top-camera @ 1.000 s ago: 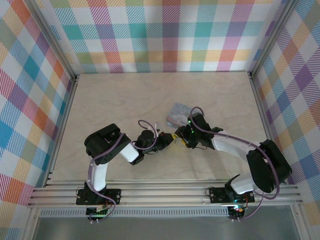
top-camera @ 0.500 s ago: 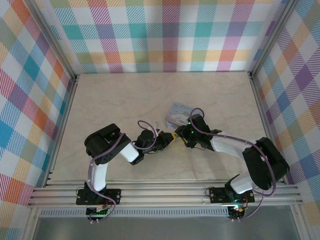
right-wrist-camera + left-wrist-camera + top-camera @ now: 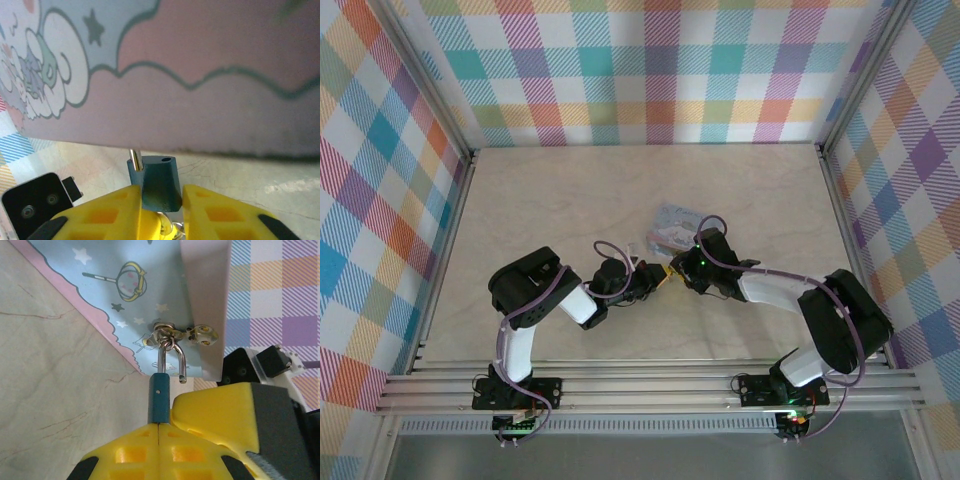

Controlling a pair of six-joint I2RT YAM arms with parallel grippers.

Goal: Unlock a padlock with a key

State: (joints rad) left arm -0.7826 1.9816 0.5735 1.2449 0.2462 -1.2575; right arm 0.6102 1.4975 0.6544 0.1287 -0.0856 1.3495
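At the clasp of the box, the padlock had the key in its lower end, held by the closed left claw; it could be twisted loose by the right claw, half-closed around it, hold unclear.

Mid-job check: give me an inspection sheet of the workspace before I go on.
Surface: pale marbled table, no spills seen.
Job's things: padlock hangs by its shackle from the clasp; one shackle leg looks free of the body. Key: the blurred metal glint under the padlock.
Clutter: pale blue cartoon box.
Grippers: left gripper shut on the key at the padlock's lower end; right gripper appears to pinch its sides.
Cables: purple cable loops on both arms, no snag seen.
Surroundings: plaid walls, aluminium rails.
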